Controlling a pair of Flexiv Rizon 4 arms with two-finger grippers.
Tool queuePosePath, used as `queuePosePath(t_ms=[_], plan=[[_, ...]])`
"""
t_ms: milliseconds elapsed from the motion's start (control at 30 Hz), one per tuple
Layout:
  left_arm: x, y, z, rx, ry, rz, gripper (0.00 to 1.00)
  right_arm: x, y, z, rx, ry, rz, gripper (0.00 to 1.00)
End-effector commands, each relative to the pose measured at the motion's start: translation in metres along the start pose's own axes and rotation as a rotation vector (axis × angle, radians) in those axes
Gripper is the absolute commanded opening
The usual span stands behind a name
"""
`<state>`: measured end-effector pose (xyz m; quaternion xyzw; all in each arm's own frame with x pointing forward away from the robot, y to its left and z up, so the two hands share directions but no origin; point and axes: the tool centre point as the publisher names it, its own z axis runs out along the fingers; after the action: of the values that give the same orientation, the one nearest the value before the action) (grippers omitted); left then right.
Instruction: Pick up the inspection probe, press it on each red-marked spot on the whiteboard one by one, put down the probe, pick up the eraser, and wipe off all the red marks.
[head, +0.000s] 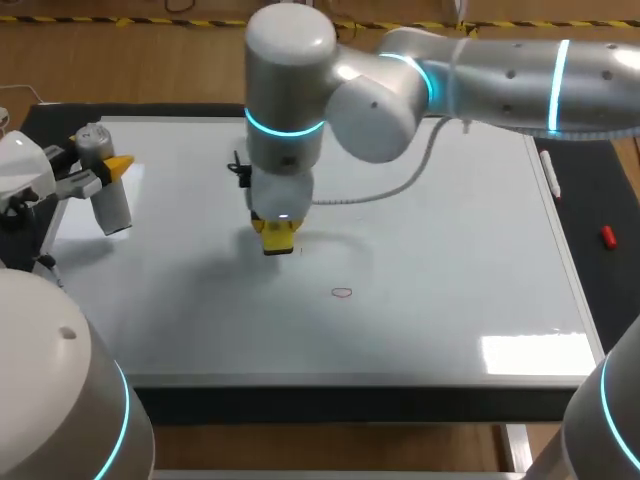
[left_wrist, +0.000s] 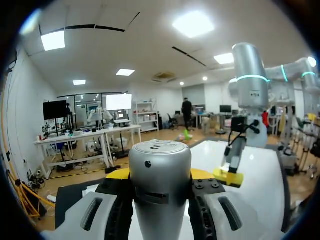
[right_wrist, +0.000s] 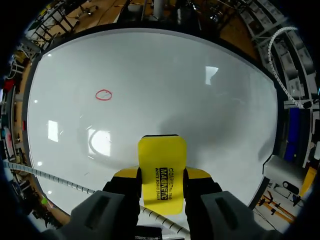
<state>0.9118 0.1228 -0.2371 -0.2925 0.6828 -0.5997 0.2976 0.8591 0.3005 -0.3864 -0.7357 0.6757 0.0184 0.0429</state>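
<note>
Whiteboard (head: 450, 250) bears one red ring (right_wrist: 103, 95), well ahead of the right gripper (right_wrist: 161, 174), whose fingers clamp the yellow eraser (right_wrist: 162, 150). The eraser seems to be above the board. To wipe well, press it flat and sweep fully across the ring. Near the board's left edge, the left gripper (left_wrist: 160, 173) clamps the silver probe (left_wrist: 160, 155).

A white marker (head: 549, 172) and a small red object (head: 607, 237) lie apart on the dark tabletop (head: 600, 190).

eraser (head: 277, 240) mostly in view under right arm (head: 290, 100), probe (left_wrist: 160, 175) base cut off
</note>
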Motion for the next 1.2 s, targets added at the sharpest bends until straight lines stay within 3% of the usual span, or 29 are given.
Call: queuePosePath(t_ms=[33,533,1200], plan=[[0.000,-0.001,0.000,0.000,-0.002,0.000,0.00,-0.017,-0.006,0.011,-0.010,0.040,-0.004,0.00],[0.000,-0.001,0.000,0.000,-0.002,0.000,0.00,-0.037,-0.007,0.028,-0.029,0.012,-0.043,0.00],[0.000,-0.001,0.000,0.000,-0.002,0.000,0.00,-0.026,-0.003,0.037,-0.039,0.019,-0.048,0.00]])
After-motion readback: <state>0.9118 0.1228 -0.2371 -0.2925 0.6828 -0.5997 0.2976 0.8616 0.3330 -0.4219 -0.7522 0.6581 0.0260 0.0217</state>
